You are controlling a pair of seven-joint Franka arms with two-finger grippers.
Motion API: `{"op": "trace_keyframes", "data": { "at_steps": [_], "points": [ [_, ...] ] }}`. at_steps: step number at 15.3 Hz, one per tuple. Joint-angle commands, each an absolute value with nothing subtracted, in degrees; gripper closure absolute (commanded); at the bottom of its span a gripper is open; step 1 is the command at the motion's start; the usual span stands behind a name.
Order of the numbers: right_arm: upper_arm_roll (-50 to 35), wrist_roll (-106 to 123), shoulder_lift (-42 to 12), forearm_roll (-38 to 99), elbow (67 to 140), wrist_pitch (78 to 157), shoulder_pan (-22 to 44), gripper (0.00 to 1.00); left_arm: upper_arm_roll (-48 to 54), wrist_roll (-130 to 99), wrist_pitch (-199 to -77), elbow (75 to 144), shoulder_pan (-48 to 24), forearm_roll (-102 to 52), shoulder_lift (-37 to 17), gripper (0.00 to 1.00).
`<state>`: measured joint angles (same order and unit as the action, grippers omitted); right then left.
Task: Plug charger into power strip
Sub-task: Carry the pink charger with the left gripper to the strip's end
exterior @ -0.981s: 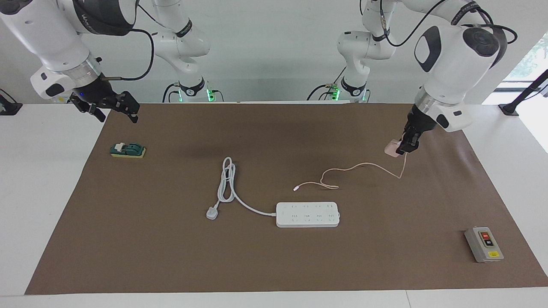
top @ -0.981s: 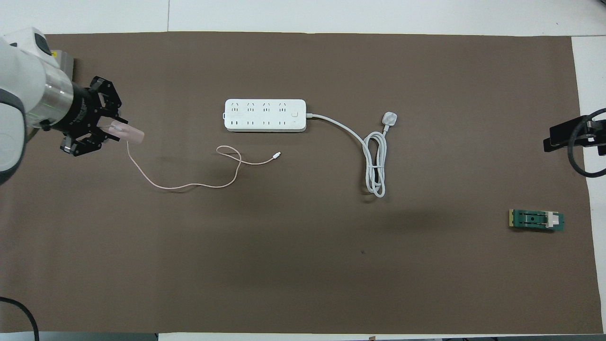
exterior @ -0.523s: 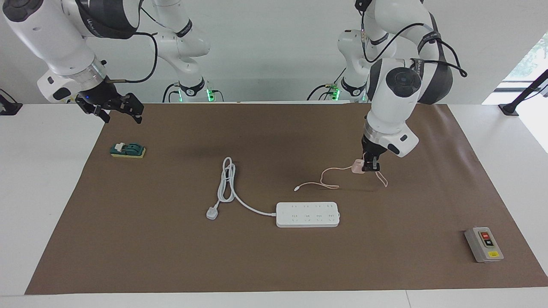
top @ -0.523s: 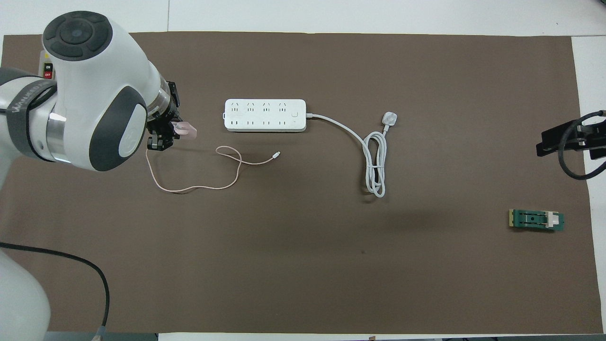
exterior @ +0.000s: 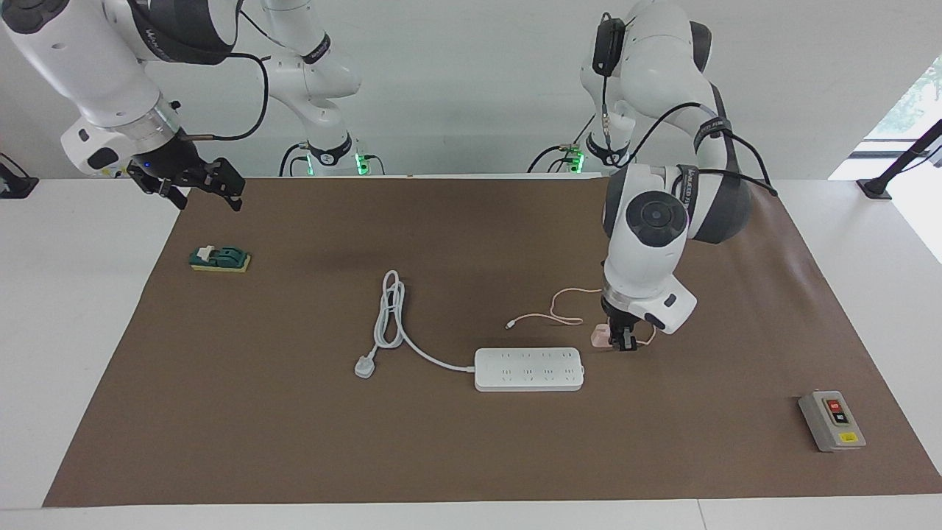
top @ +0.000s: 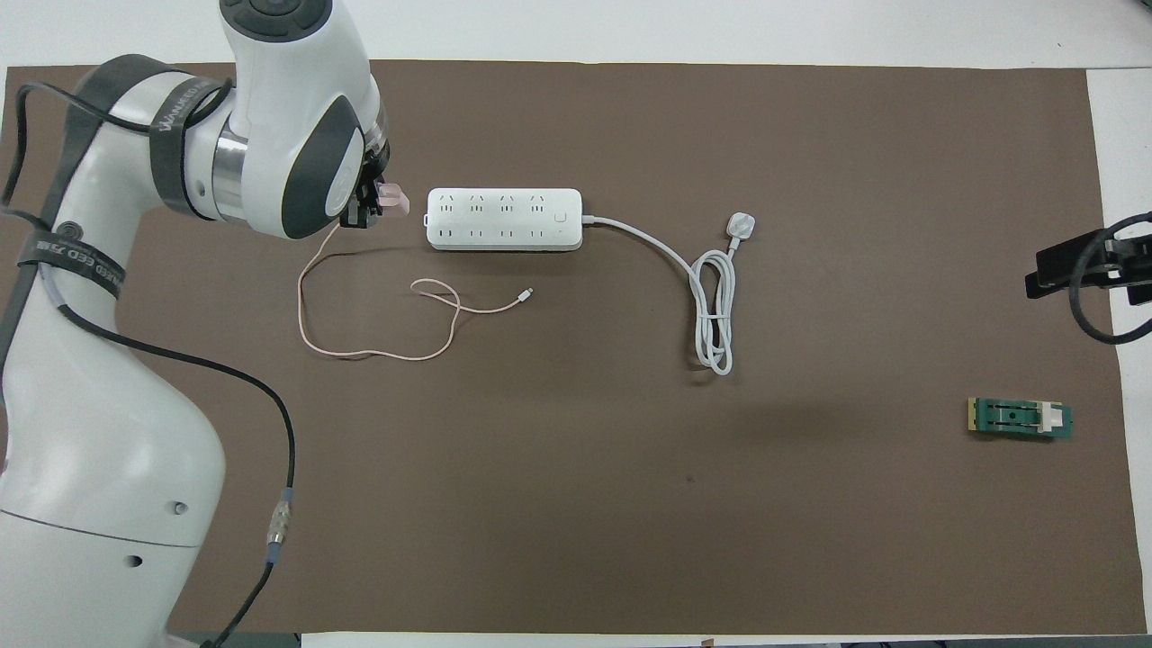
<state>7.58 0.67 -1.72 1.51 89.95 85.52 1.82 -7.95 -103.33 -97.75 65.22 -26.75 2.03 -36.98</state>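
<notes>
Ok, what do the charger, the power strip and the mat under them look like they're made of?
Charger, held in the left hand: pale pink, probably smooth moulded plastic, with a thin, limp cable.
Power strip: white, rigid, likely hard plastic with an even, slightly glossy face.
Mat: flat brown sheet, matte, perhaps paper or felt.

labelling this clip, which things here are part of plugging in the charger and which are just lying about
In the job:
- charger, held in the left hand, beside the strip's end
- its pink cable
- power strip

Lying about:
- grey button box
- green block
- strip's own white plug, unplugged on the mat
- right hand, open, waiting over the mat's edge
</notes>
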Motion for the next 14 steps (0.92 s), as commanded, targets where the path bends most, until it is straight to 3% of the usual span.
{"op": "trace_keyframes", "data": {
  "at_steps": [1, 14],
  "points": [
    [7.21, 0.09, -0.35, 1.05, 91.41, 85.17, 1.67, 0.00, -9.23, -104.68, -96.76, 61.43, -29.17, 2.72, -40.17, 1.00],
    [7.21, 0.09, -0.35, 1.05, 91.41, 85.17, 1.58, 0.00, -9.14, -107.84, -104.05, 68.72, -30.94, 1.84, -39.02, 1.00]
  ]
}}
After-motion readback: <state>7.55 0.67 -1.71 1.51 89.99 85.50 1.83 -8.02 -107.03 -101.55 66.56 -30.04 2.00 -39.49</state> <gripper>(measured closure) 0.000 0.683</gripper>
